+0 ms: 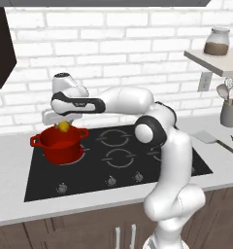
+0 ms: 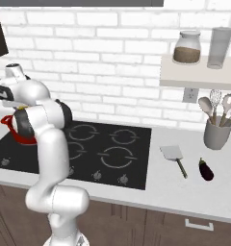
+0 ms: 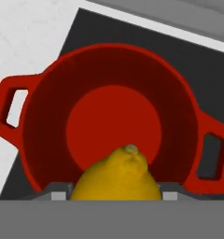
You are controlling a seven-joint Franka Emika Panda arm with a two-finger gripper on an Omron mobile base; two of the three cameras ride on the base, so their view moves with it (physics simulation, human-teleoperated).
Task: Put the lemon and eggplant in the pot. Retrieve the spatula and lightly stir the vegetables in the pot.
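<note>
Gripper (image 1: 63,126) sat directly above the round squat red pot with two loop handles (image 1: 60,144), pinching the small bright yellow rounded lemon (image 1: 64,126) between its fingers. In the left base view the pot stood on the left burner of the black glass cooktop (image 1: 118,160); the lemon hung just over the pot's rim line, not yet inside. A flat grey metal spatula (image 1: 213,140) lay on the pale counter well right of the pot.

Right base view: the white arm blocked most of the pot (image 2: 15,132), only a red sliver and one handle visible at far left. The spatula (image 2: 173,157) lay on the counter far right of the pot, and the small elongated dark purple eggplant (image 2: 206,169) lay just beside it, further from the pot. A grey utensil holder (image 2: 217,132) stood behind them.

Hand view: the lemon (image 3: 116,177) was clamped between the fingertips, the pot's red interior (image 3: 114,126) below it, empty. The lemon sat toward the pot's near wall rather than its centre.

Risk, my read: release looked safe-ish but off-centre, so the lemon could clip the near rim and bounce out onto the cooktop. The lemon is round, so it could roll off the cooktop. The eggplant is a long reach away; a wide swing back could knock the spatula.
</note>
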